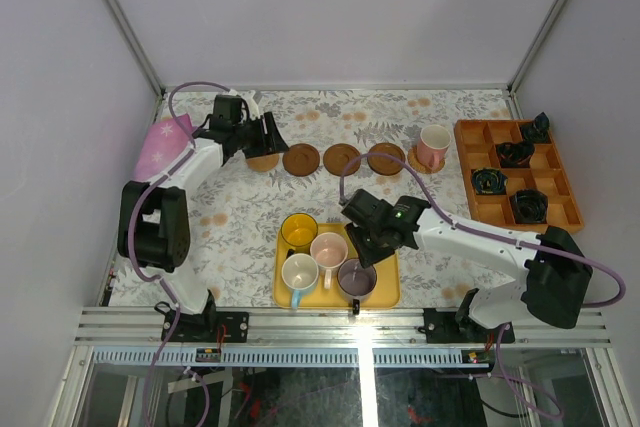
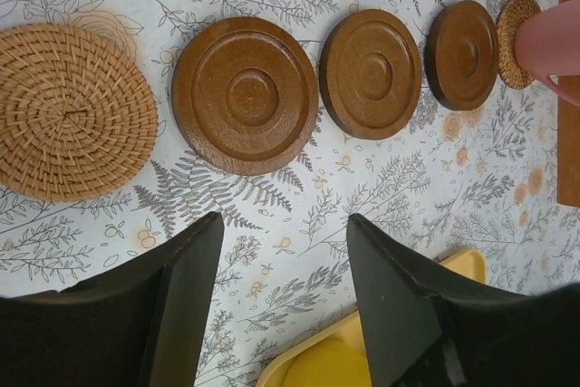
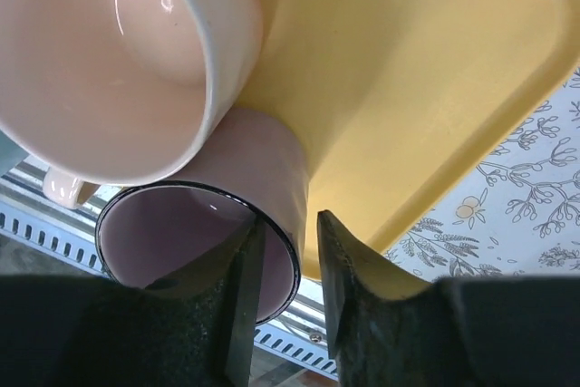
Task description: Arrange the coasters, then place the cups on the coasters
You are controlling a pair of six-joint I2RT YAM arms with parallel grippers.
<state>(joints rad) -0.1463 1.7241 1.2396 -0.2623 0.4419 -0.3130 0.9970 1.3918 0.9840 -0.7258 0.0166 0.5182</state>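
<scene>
Four cups (image 1: 328,248) stand in the yellow tray (image 1: 388,292). The greyish purple cup (image 3: 267,178), partly hidden, has the downward-angled right gripper (image 3: 288,222) astride its wall, jaws narrowly parted and clamping unclear. Only the wrist view shows the left gripper (image 2: 283,220) partly open and empty beside the row of coasters (image 2: 245,95).

Cups (image 3: 136,43) glossy, probably ceramic; wooden coasters (image 2: 245,95) smooth, satin; rattan coaster (image 2: 72,115) rough, woven; tray (image 3: 408,88) smooth, glossy plastic.

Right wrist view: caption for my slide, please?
Right gripper straddles the rim of the purple cup in the yellow tray.
</scene>
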